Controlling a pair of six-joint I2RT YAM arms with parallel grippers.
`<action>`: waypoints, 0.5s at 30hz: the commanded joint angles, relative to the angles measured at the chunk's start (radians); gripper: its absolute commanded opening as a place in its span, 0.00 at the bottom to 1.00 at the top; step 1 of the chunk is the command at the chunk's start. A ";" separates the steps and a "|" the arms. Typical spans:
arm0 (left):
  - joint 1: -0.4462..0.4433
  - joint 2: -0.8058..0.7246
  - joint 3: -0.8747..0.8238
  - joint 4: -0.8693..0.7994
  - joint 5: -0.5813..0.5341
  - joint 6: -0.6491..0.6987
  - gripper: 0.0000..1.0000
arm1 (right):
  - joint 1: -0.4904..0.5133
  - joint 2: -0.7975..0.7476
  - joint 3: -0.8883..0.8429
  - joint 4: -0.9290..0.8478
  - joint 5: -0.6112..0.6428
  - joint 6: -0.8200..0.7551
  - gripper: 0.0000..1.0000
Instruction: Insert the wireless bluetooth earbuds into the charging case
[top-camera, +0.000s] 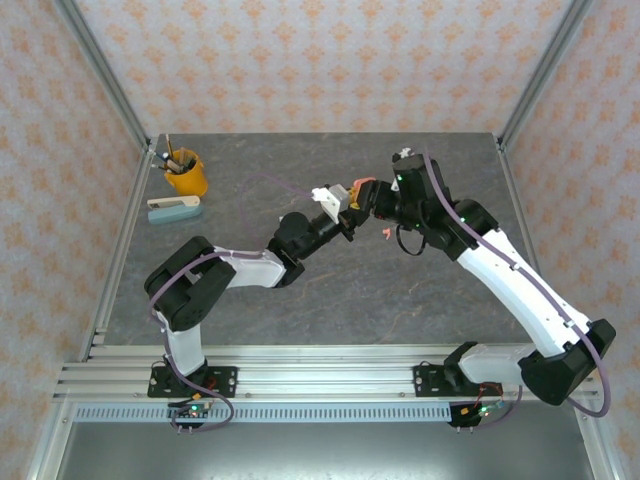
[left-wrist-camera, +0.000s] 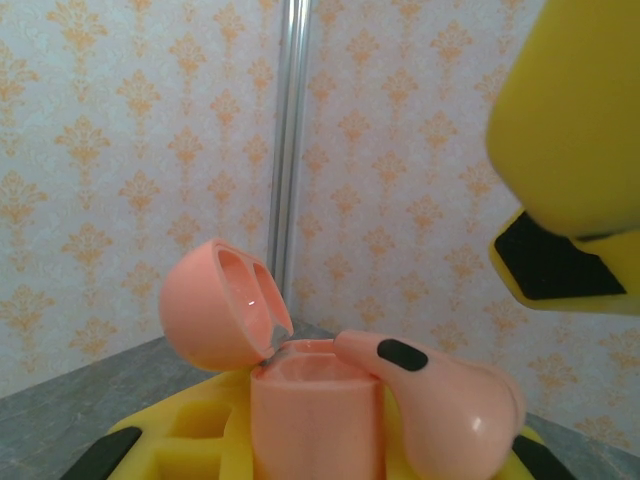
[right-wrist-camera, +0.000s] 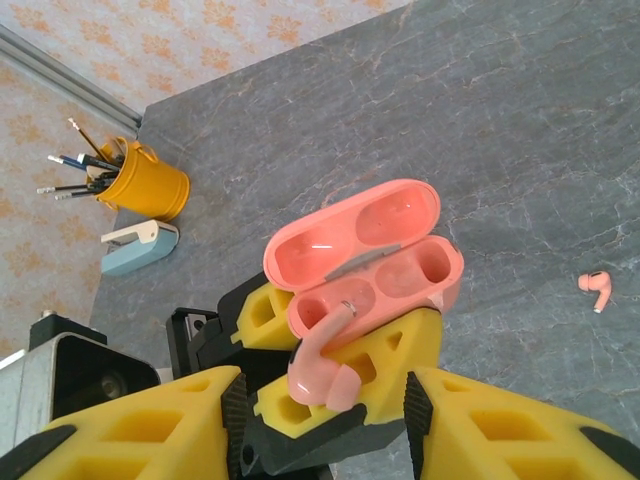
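Salmon earbud (right-wrist-camera: 325, 365) sits between the fingers of the right gripper (right-wrist-camera: 325, 392). Its stem pokes into one well of the charging case (right-wrist-camera: 405, 285), the well on the left in the right wrist view, and its bulb leans out over the rim. The right jaws stand apart, a gap showing on each side of the bulb, so they do not appear to pinch it. In the left wrist view the same earbud (left-wrist-camera: 440, 395) lies slanted across the case (left-wrist-camera: 315, 420), with both yellow fingers (left-wrist-camera: 570, 130) of the right gripper above it and clear of it.

The left gripper (right-wrist-camera: 335, 325) is clamped on the case body from both sides, holding it upright off the table (top-camera: 300, 300) with the lid (right-wrist-camera: 350, 225) hinged back and open.

From above, the left arm folds at its elbow near the left edge and reaches right and away toward the middle, where the left gripper (top-camera: 347, 207) meets the right gripper (top-camera: 375, 195). The right arm stretches its white forearm from an elbow near the right front corner, wrist bent down over the case.

A second salmon earbud (right-wrist-camera: 597, 288) lies loose on the table, near the grippers. Well apart at the far left stand a yellow cup (top-camera: 187, 175) of pens and a pale blue stapler (top-camera: 175, 208).
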 joint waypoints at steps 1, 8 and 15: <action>-0.007 0.012 0.022 0.061 0.011 -0.009 0.00 | 0.002 0.016 -0.002 0.028 -0.009 0.002 0.47; -0.007 0.014 0.029 0.061 0.012 -0.011 0.00 | 0.007 0.042 -0.009 0.029 -0.014 -0.003 0.47; -0.008 0.016 0.040 0.059 0.019 -0.015 0.00 | 0.009 0.055 -0.014 0.039 -0.002 -0.012 0.47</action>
